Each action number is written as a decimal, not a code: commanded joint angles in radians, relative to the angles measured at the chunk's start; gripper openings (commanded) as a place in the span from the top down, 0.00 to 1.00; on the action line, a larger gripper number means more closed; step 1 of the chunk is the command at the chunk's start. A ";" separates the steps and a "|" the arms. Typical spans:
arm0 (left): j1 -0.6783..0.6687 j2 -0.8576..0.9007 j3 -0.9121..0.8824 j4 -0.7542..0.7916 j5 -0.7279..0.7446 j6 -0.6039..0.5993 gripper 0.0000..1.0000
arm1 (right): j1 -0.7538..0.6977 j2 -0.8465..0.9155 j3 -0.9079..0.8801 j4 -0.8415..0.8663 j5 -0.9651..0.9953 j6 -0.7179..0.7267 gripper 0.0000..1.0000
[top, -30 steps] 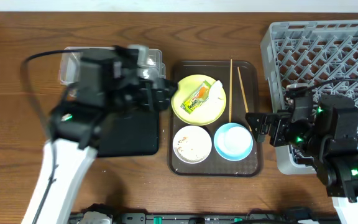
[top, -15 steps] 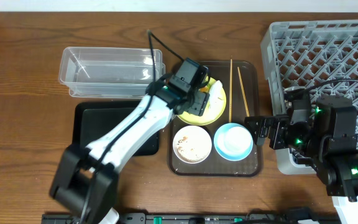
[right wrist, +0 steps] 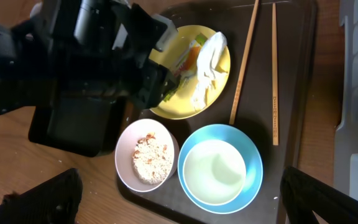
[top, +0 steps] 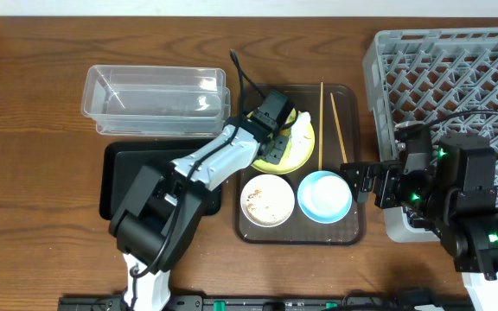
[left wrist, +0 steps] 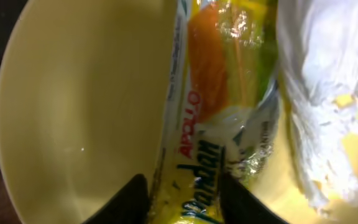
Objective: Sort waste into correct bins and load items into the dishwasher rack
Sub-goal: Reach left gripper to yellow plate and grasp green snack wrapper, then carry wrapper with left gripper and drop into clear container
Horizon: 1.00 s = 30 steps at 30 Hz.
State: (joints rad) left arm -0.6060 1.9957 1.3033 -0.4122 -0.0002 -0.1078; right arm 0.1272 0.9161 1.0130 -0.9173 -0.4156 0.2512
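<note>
Sorting is hardly started. Our left pincer straddles the green-and-yellow plastic sauce packet on the round pale-yellow plate; we cannot tell if it grips.

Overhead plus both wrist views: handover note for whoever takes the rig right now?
Left pincer: closing, jaws either side of the sauce packet, which lies on the yellow plate.
Right pincer: open, empty, beside the blue bowl.
Paper scrap on the plate; crumbs in the white bowl; chopsticks on the brown tray.
Done: nothing visible in the clear tub, black tray or rack.
Left: bin all waste, then rack the plate, bowls and chopsticks.
</note>
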 commanded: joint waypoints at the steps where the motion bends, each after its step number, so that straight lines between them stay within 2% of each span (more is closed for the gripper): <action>1: 0.001 -0.008 0.012 0.002 -0.012 0.010 0.76 | -0.017 -0.002 0.018 -0.001 -0.011 -0.013 0.01; 2: 0.000 -0.008 0.012 -0.001 -0.012 0.010 0.81 | -0.017 -0.002 0.018 -0.001 -0.011 -0.013 0.01; 3: 0.000 -0.012 0.012 -0.005 -0.012 0.010 0.91 | -0.017 -0.002 0.018 -0.001 -0.011 -0.013 0.01; 4: 0.000 -0.019 0.012 -0.011 -0.012 0.010 0.94 | -0.017 -0.002 0.018 -0.002 -0.011 -0.013 0.01; 11: 0.040 -0.182 0.012 -0.054 -0.012 -0.002 0.94 | -0.017 -0.002 0.018 -0.005 -0.011 -0.013 0.01; 18: 0.149 -0.372 0.012 -0.102 -0.012 -0.002 0.94 | -0.018 -0.002 0.018 -0.010 -0.004 -0.013 0.01; 27: 0.353 -0.372 0.012 -0.047 -0.012 -0.017 0.93 | -0.018 -0.002 0.018 -0.019 -0.004 -0.013 0.01; 28: 0.368 -0.362 0.012 -0.039 -0.011 -0.017 0.85 | -0.018 -0.002 0.018 -0.020 -0.004 -0.013 0.01; 30: 0.391 -0.341 0.012 -0.035 -0.011 -0.017 0.35 | -0.018 -0.002 0.018 -0.024 -0.004 -0.013 0.01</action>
State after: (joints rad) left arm -0.2405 1.6218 1.3041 -0.4511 -0.0067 -0.1120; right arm 0.1272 0.9161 1.0130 -0.9337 -0.4149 0.2512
